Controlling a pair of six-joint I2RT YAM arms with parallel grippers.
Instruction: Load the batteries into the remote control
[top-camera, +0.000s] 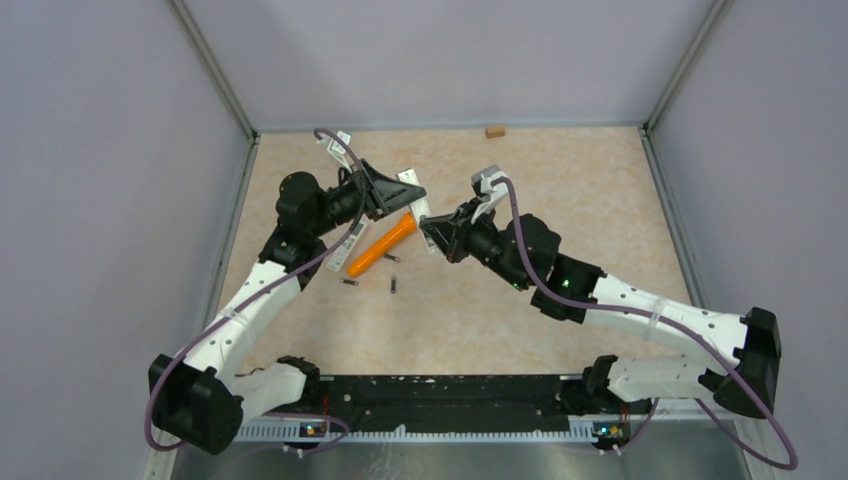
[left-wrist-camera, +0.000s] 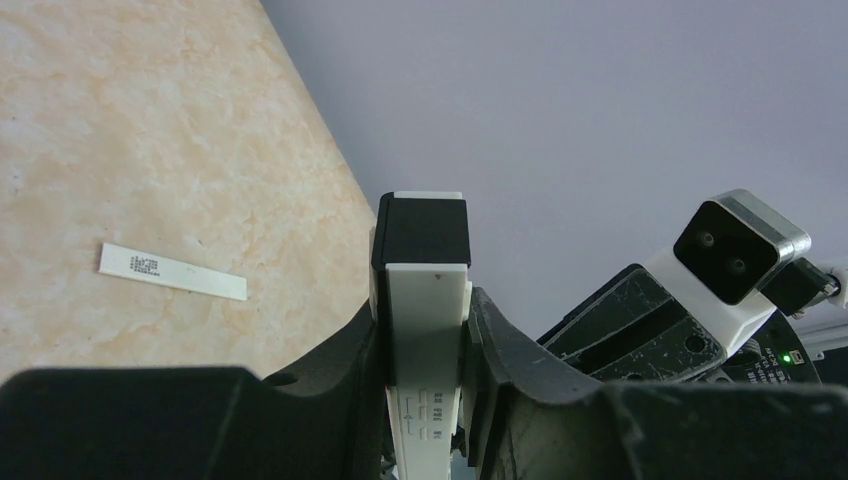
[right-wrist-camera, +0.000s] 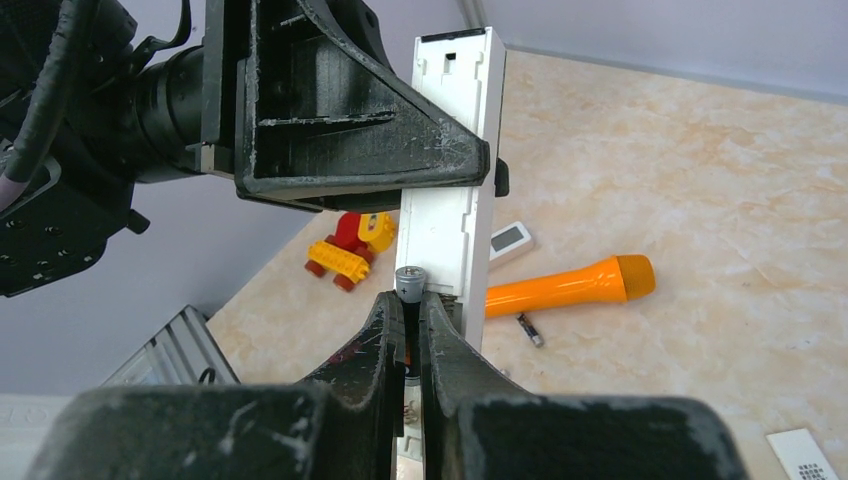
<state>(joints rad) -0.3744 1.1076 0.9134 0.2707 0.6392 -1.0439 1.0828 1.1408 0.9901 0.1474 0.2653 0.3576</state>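
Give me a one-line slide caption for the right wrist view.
Right gripper holds a battery up to the white remote clamped in the left gripper.

The marbled table (top-camera: 580, 190) bears an orange tube (top-camera: 383, 246), loose batteries (top-camera: 394, 286) — a brown block (top-camera: 494, 131).

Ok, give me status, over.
Left gripper clamped on remote. Right gripper pinching one battery at its battery bay. Spare batteries loose by orange torch. Path clear.

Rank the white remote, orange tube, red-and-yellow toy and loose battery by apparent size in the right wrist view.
1. white remote, though nearest the camera
2. orange tube
3. red-and-yellow toy
4. loose battery
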